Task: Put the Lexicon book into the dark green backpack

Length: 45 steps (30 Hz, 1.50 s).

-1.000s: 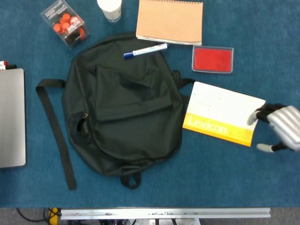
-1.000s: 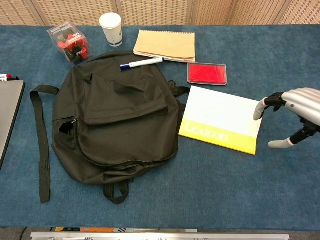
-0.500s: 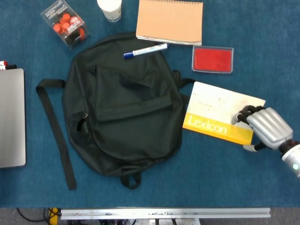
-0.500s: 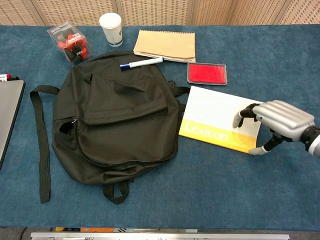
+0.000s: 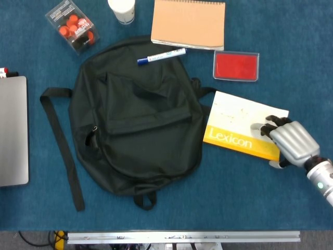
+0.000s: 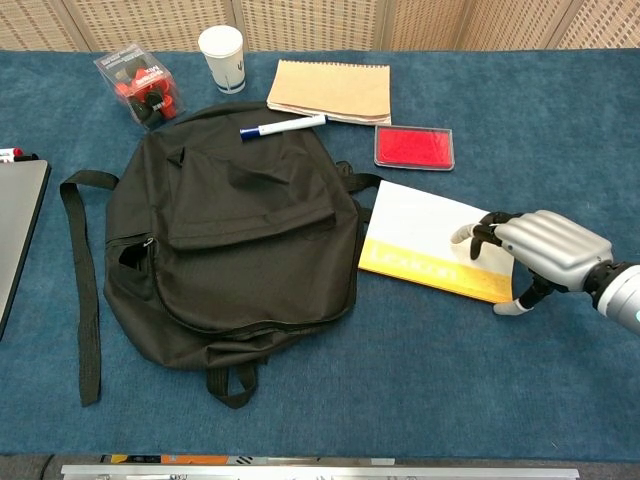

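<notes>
The dark green backpack (image 5: 135, 125) lies flat on the blue table, its zips closed as far as I can see; the chest view shows the backpack (image 6: 230, 230) the same way. Right of it lies the white and yellow Lexicon book (image 5: 237, 127), touching the bag's side. My right hand (image 5: 291, 143) rests on the book's right edge, fingers curled over the cover and the thumb at the front corner. In the chest view the book (image 6: 420, 235) looks slightly raised at the end under my right hand (image 6: 540, 250). My left hand shows in neither view.
A blue marker (image 5: 161, 55) rests on the backpack's top edge. Behind it are a tan spiral notebook (image 5: 189, 23), a red flat case (image 5: 236, 65), a white cup (image 5: 122, 9) and a clear box of orange pieces (image 5: 73, 26). A grey laptop (image 5: 11, 130) sits at far left.
My right hand moved left from beside the book onto its right edge and laid its fingers over the cover. The book's right end has shifted slightly.
</notes>
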{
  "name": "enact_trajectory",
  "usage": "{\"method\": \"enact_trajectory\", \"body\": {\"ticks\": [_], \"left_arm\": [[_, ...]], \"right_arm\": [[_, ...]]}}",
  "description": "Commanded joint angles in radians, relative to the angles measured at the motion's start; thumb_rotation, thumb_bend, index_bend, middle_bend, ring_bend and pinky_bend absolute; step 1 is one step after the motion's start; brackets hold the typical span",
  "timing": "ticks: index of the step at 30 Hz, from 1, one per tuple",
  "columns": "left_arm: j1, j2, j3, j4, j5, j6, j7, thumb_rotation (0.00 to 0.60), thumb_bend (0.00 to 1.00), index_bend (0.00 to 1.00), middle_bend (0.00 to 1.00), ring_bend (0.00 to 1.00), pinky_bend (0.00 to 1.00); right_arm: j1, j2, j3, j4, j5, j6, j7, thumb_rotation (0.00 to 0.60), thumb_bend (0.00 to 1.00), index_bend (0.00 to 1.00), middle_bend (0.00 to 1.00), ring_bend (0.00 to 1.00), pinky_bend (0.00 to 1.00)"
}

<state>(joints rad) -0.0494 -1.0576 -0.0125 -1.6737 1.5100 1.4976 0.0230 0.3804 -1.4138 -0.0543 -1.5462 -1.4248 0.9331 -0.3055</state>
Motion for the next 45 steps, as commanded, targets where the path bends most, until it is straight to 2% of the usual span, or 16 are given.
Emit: {"method": "enact_trajectory", "body": {"ticks": [1,12,19,26,34,45], "left_arm": [[0.000,0.000,0.000,0.002,0.001,0.000,-0.003,0.600,0.28,0.24,0.15,0.12,0.08],[0.001,0.001,0.001,0.005,0.003,-0.001,-0.010,0.600,0.28,0.24,0.15,0.12,0.08],[-0.003,0.001,0.002,-0.001,0.010,-0.003,-0.008,0.600,0.28,0.24,0.15,0.12,0.08],[-0.007,0.000,0.004,-0.010,0.016,-0.008,0.002,0.600,0.28,0.24,0.15,0.12,0.08],[-0.005,0.004,0.006,-0.011,0.010,-0.010,0.000,0.600,0.28,0.24,0.15,0.12,0.08],[-0.002,0.003,0.010,0.008,0.008,-0.014,-0.028,0.600,0.28,0.24,0.15,0.12,0.08]], "right_arm": [[0.002,-0.007,0.001,0.008,0.011,0.003,-0.014,0.600,0.00,0.22,0.31,0.15,0.26],[-0.003,-0.001,0.007,0.043,0.037,0.037,-0.038,0.600,0.00,0.22,0.31,0.15,0.26],[-0.007,0.036,0.033,0.073,0.064,0.066,-0.023,0.600,0.00,0.22,0.31,0.15,0.26],[-0.004,0.052,0.033,0.055,0.031,0.091,0.011,0.600,0.00,0.22,0.31,0.15,0.26],[-0.011,0.041,0.000,0.023,-0.025,0.113,-0.001,0.600,0.00,0.22,0.31,0.15,0.26],[0.001,-0.012,0.019,0.089,0.040,0.072,-0.044,0.600,0.00,0.22,0.31,0.15,0.26]]}}
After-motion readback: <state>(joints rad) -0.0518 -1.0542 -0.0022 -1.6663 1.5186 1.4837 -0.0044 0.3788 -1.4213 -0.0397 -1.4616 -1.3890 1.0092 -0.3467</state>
